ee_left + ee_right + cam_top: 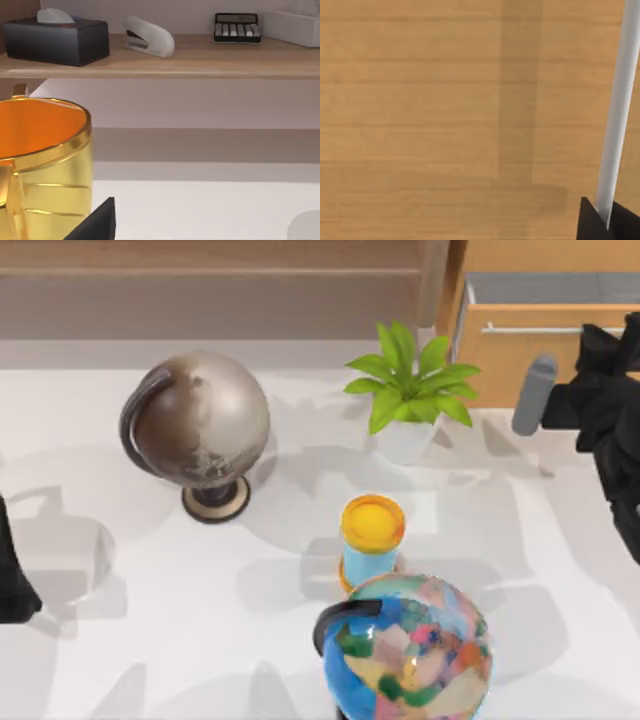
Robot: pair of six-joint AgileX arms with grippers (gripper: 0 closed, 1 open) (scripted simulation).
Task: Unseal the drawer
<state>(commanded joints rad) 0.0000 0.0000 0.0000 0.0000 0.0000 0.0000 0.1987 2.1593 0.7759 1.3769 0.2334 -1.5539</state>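
Drawer (520,350) sits at the upper right of the top view, its light wooden front facing you with a thin silver bar handle (530,329) running across it and a strip of grey interior showing behind the front, so it stands a little pulled out. Your right tool (600,360) is at the far right edge of that frame, a black mass pressed up against the right end of the handle. In the right wrist view the wooden drawer front (445,120) spreads across the frame, and the silver bar (620,100) runs down to a black fingertip (592,222) at the lower right corner; the bar touches that finger, but you cannot tell from these frames whether the tool is closed around it or merely beside it.

Your left arm (15,580) is parked at the left edge of the top view, low in the frame. Its wrist view shows a gold cup (45,165) with an orange inside at the lower left, and a wooden shelf (200,62) across the top carrying a black tissue box (55,40), a white stapler (150,40) and a calculator (237,27).

On the white table (150,640) you see a grey globe (200,425) at upper left, a potted plant (410,390) just left of the drawer, a blue cup (372,540) with a yellow top at centre, and a colourful globe (410,650) at the bottom.
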